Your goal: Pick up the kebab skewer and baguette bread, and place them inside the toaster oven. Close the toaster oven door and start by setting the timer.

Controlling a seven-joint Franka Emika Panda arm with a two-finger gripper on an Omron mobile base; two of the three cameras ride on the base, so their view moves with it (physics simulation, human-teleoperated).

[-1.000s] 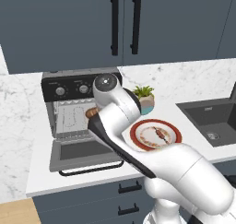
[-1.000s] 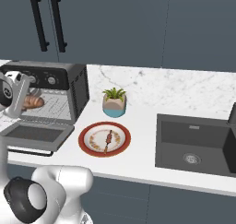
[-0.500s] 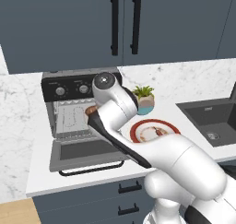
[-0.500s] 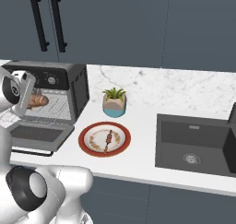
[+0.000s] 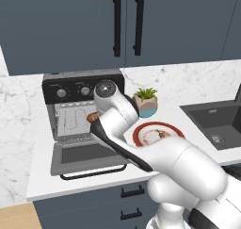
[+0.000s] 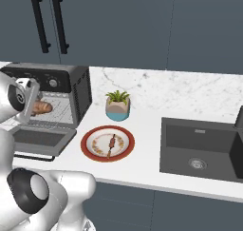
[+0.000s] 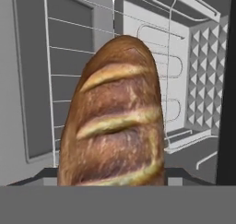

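Note:
The baguette bread (image 7: 114,126), golden-brown with a scored crust, fills the middle of the hand view, and my gripper (image 6: 34,107) is shut on its near end. Its far end (image 6: 43,106) points into the mouth of the toaster oven (image 6: 71,85), above the wire rack (image 7: 64,75). My fingertips show on either side of the loaf's near end. The toaster oven door (image 5: 87,156) hangs open and flat in front. On a red-rimmed plate (image 6: 90,147) to the right of the oven lies the kebab skewer (image 6: 112,143). Three knobs (image 5: 71,92) sit on the oven's black top panel.
A small potted plant (image 6: 117,105) stands behind the plate. A dark sink (image 6: 201,149) is set into the counter at the right. Dark cabinets with black bar handles (image 5: 127,24) hang above. My arm's elbow (image 5: 113,98) stands in front of the oven's right side.
My arm has carried the baguette a little further toward and into the oven opening. The plate, skewer and open door have stayed put.

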